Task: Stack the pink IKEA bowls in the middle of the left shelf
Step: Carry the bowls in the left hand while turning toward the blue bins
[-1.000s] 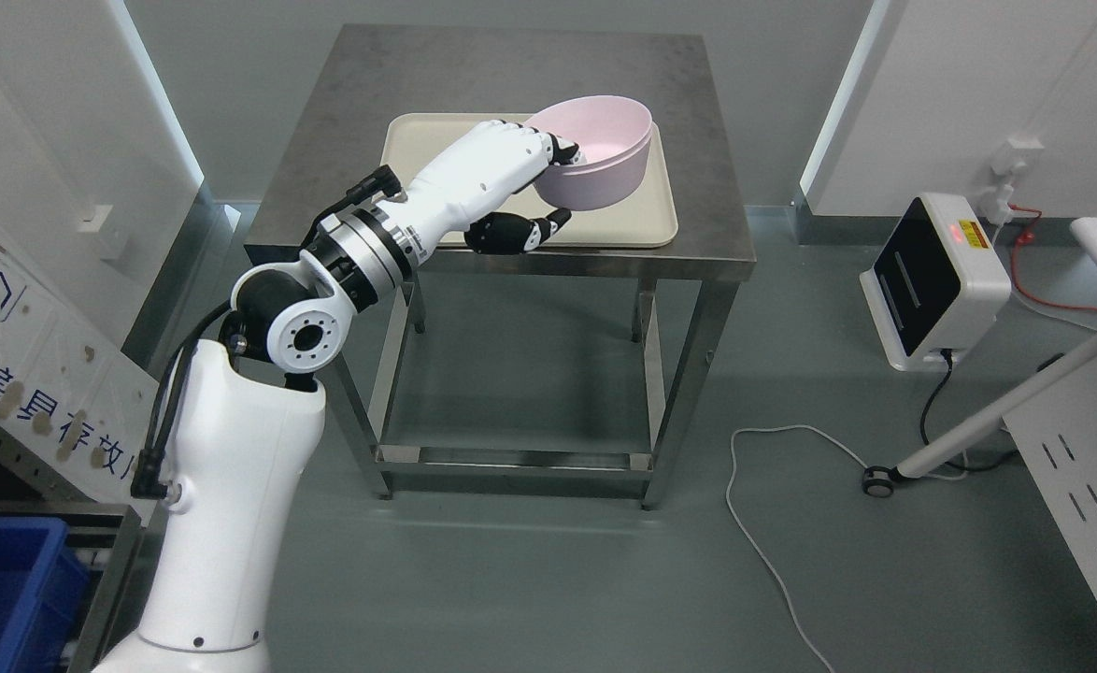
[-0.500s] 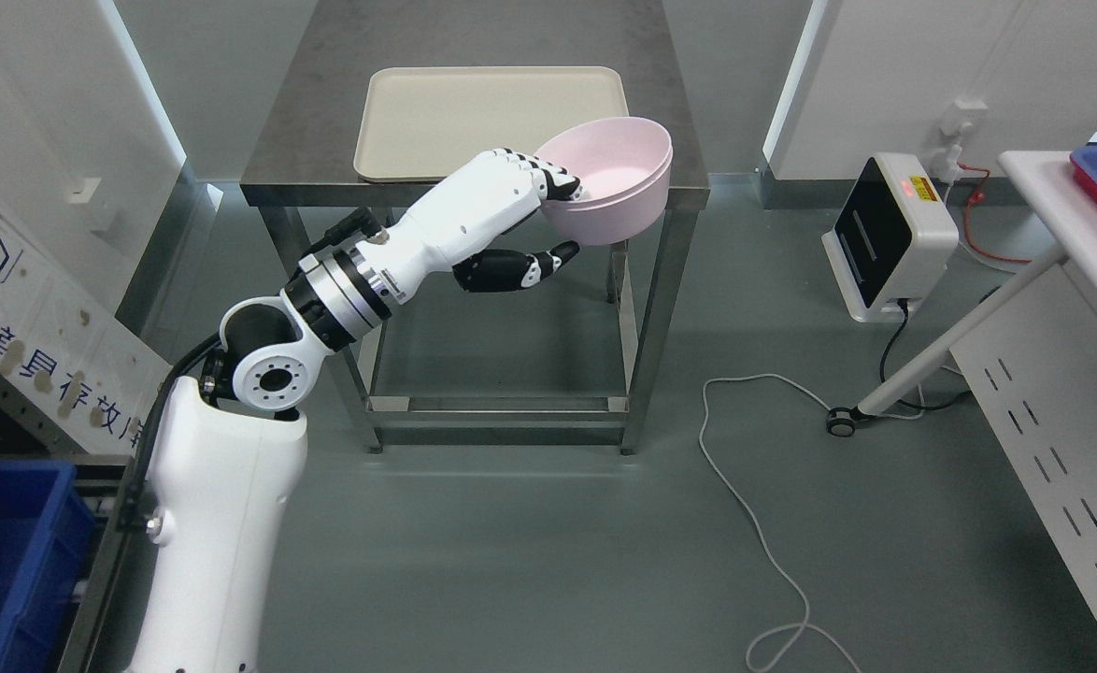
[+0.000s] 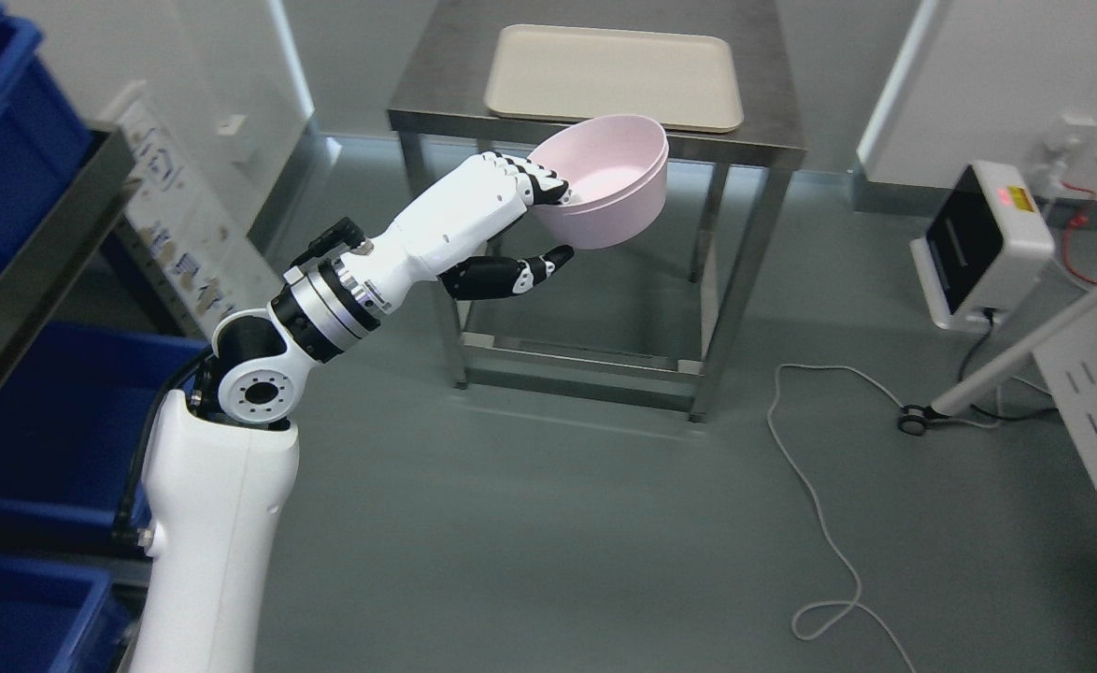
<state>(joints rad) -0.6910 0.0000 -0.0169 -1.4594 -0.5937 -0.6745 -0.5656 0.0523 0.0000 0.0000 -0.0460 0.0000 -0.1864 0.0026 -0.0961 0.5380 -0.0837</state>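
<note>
Gripping the pink bowl (image 3: 609, 182) by its near rim, my left hand (image 3: 516, 224) sits just above the middle of the frame, with the arm running in from the lower left. Its fingers (image 3: 541, 185) hook over the rim into the bowl while the dark thumb (image 3: 530, 271) reaches under the wall, so the hand is closed on the bowl. I see the bowl held in the air, tilted slightly with its opening facing up and toward me, in front of the near edge of the steel surface (image 3: 773, 75) at the top of the frame. From this view I cannot tell whether it touches that edge. A beige tray (image 3: 605, 75) lies flat on the surface, behind the bowl. On the left edge of the frame stands a shelf (image 3: 35, 271) holding blue bins (image 3: 7, 140), well apart from the bowl. At the right, a white box (image 3: 983, 243) with a dark face and a red light stands on the grey floor, and a white cable (image 3: 819, 505) loops across the floor below it. My right arm does not show.
</note>
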